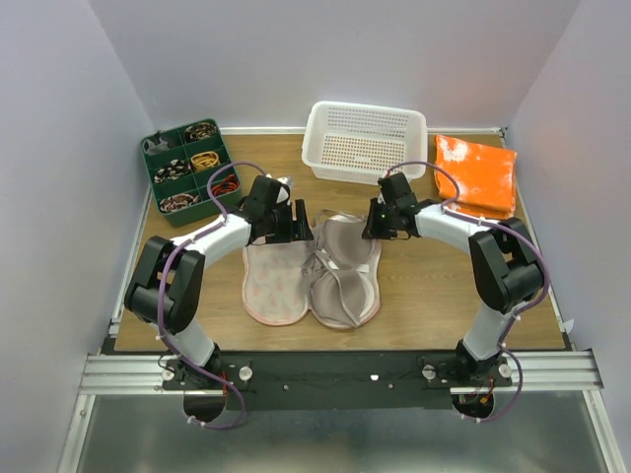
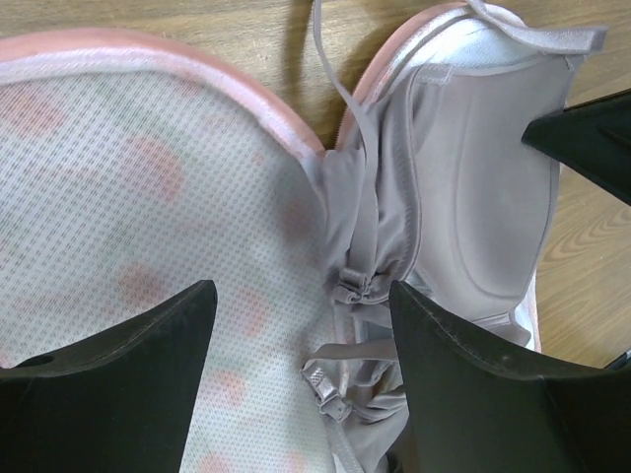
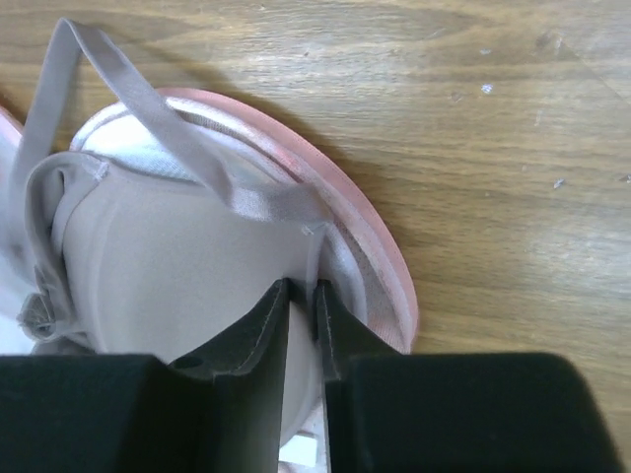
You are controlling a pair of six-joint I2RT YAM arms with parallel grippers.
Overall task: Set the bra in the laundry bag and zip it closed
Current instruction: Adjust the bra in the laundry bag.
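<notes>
The laundry bag [image 1: 272, 286] lies open like a clamshell on the table, its pale pink mesh lining [image 2: 118, 177] facing up. The taupe bra [image 1: 347, 268] sits in the bag's right half, cups [image 2: 473, 197] up, with a strap trailing over the rim onto the wood. My left gripper [image 1: 296, 223] hangs open over the bag's hinge, fingers straddling the bra's clasp and straps [image 2: 301, 287]. My right gripper [image 3: 303, 286] is at the far right rim [image 3: 367, 235], its jaws parted by only a narrow slit with the edge of the bra cup [image 3: 168, 266] in it.
A white perforated basket [image 1: 365, 138] stands behind the bag. A folded orange-and-white cloth [image 1: 476, 172] lies at the back right. A green compartment tray [image 1: 187, 168] of small items sits at the back left. Bare wood [image 1: 444, 296] shows to the right of the bag.
</notes>
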